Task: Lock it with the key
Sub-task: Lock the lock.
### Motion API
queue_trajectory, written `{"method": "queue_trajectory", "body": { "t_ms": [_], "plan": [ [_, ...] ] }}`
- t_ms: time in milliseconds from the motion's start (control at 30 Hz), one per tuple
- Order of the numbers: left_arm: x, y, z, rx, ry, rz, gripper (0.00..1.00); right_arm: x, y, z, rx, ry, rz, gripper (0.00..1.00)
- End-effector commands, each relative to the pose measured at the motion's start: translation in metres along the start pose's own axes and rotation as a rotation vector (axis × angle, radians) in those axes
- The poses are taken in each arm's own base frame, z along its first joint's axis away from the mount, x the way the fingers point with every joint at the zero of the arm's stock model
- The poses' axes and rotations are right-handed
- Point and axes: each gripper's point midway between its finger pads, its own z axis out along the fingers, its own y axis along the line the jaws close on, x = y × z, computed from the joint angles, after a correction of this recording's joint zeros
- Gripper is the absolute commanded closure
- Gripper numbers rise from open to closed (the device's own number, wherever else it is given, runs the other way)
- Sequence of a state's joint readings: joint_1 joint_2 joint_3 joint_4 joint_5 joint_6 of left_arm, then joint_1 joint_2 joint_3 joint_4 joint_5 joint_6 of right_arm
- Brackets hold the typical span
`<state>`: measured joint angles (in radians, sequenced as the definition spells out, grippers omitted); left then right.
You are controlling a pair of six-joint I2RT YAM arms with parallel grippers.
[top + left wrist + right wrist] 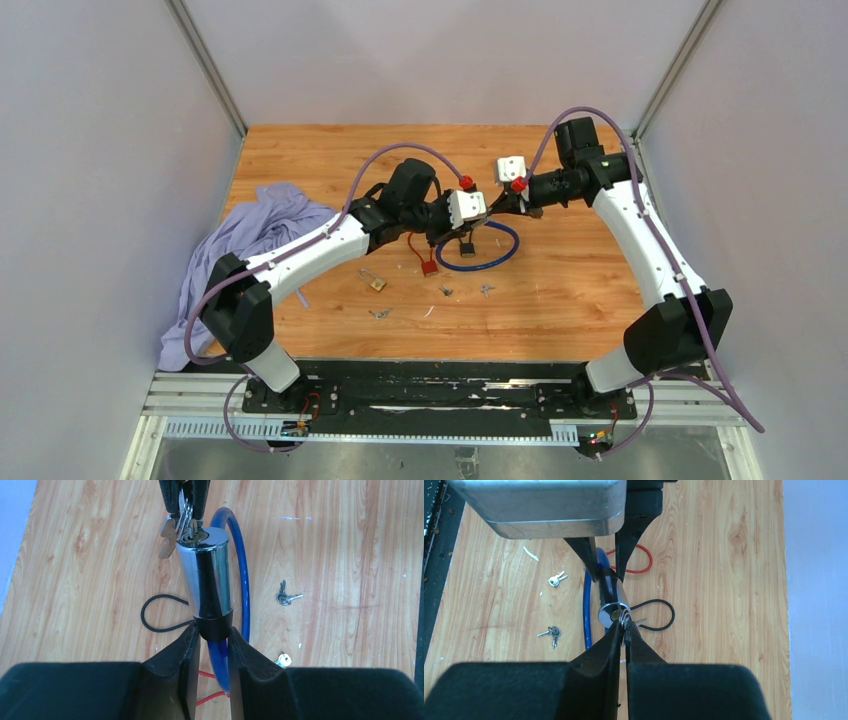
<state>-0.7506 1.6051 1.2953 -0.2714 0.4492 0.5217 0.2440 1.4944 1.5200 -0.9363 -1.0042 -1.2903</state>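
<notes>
Left wrist view: over the table's middle, the left gripper (pixel 213 632) squeezes the shiny lock (pixel 206 575) and the right gripper (pixel 625 630) pinches the key (pixel 192 531) in it. Next, I think, comes a gentle turn.

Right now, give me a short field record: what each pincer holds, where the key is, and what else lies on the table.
left pincer: shut on the black end of the chrome lock cylinder
right pincer: shut on the key
key: tip in the cylinder's keyhole
blue cable: loops from the cylinder
locked: cannot tell
on table: loose key sets, brass padlock, red cable lock, purple cloth
</notes>
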Motion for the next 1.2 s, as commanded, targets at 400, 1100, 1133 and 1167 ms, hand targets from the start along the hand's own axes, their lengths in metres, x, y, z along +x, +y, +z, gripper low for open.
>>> {"method": "queue_trajectory", "body": {
  "t_ms": [400,1100,1133,1167],
  "plan": [
    [0.017,-0.011,-0.010,0.026,0.072,0.085,1.00,-0.012,-0.010,-0.013,0.024,0.041,-0.021,0.99],
    [0.027,-0.008,-0.013,-0.002,0.112,0.095,1.00,-0.019,-0.011,-0.018,0.050,0.044,0.127,0.99],
    [0.027,-0.008,-0.013,-0.004,0.111,0.095,1.00,-0.019,-0.010,-0.017,0.044,0.036,0.131,0.99],
    [0.026,-0.008,-0.013,-0.005,0.108,0.095,1.00,-0.020,-0.007,-0.015,0.035,0.026,0.133,0.99]
  ]
}}
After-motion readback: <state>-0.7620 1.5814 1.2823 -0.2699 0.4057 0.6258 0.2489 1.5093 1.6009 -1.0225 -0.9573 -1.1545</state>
